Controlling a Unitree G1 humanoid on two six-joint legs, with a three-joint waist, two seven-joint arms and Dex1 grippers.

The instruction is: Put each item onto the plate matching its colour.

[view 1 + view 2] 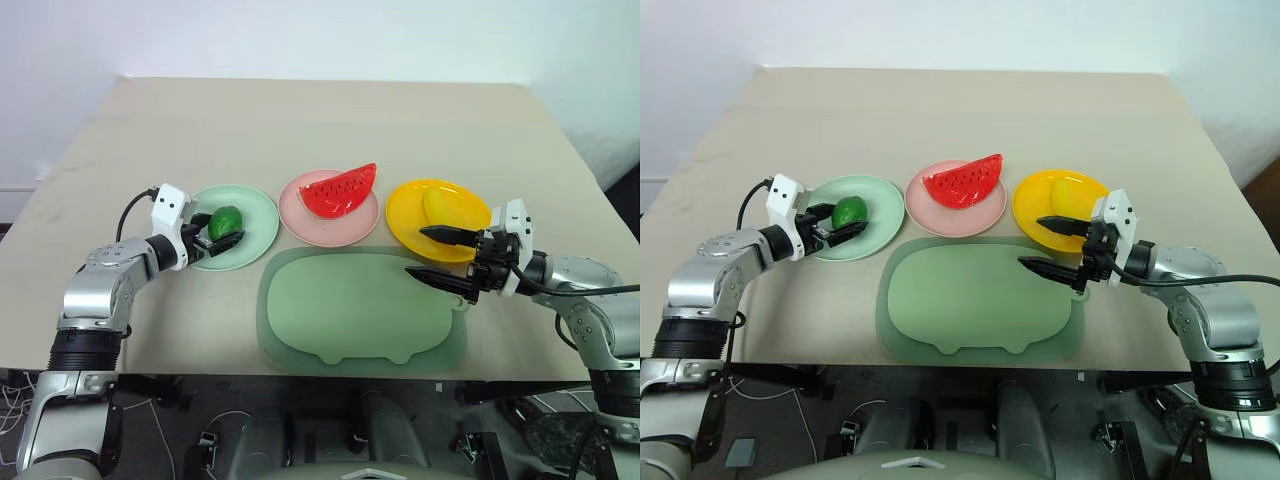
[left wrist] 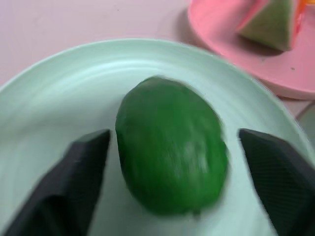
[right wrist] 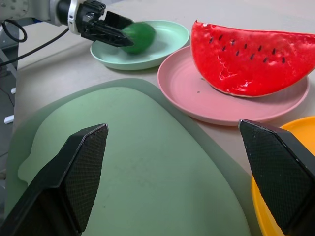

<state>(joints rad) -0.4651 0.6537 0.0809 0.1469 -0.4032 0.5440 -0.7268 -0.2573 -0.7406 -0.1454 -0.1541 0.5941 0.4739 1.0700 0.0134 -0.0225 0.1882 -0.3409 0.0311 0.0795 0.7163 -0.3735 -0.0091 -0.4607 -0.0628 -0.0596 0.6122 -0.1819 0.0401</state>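
Note:
The round green fruit point(image 1: 226, 220) lies on the mint green plate point(image 1: 258, 206) at the left. My left gripper point(image 1: 225, 229) is open around it, one finger on each side, with a gap showing beside the fruit point(image 2: 170, 150) in the left wrist view. On the pink plate point(image 1: 330, 233) in the middle rests the red watermelon wedge point(image 1: 340, 190). The yellow fruit point(image 1: 438, 205) lies on the yellow plate point(image 1: 404, 216) at the right. Just in front of that plate, over the mat's right edge, my right gripper point(image 1: 413, 252) stands open and holds nothing.
A large grey-green animal-shaped mat point(image 1: 350, 305) lies in front of the three plates, near the table's front edge point(image 1: 200, 370). The beige tabletop point(image 1: 330, 120) stretches bare behind the plates.

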